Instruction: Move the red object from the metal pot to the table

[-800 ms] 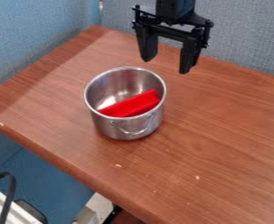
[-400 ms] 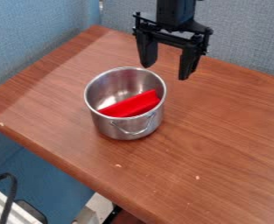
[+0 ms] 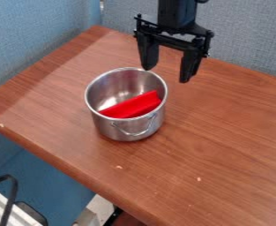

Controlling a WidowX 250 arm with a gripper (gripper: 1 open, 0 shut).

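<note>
The red object [image 3: 134,105], a flat bright red block, lies slanted inside the metal pot [image 3: 108,122], which stands near the middle of the reddish-brown wooden table [image 3: 211,150]. The pot's thin wire handle [image 3: 134,132] hangs on the side nearest the camera. My gripper [image 3: 168,69] hovers above and behind the pot's far right rim, fingers pointing down and spread open, with nothing between them. It touches neither the pot nor the block.
The table's left and front edges drop off to a blue wall and floor. A dark cable [image 3: 1,190] and a pale object sit on the floor at the lower left. Bare wood stretches right of the pot.
The gripper has dropped slightly and eased toward the pot. The pot and the red block have not moved.
</note>
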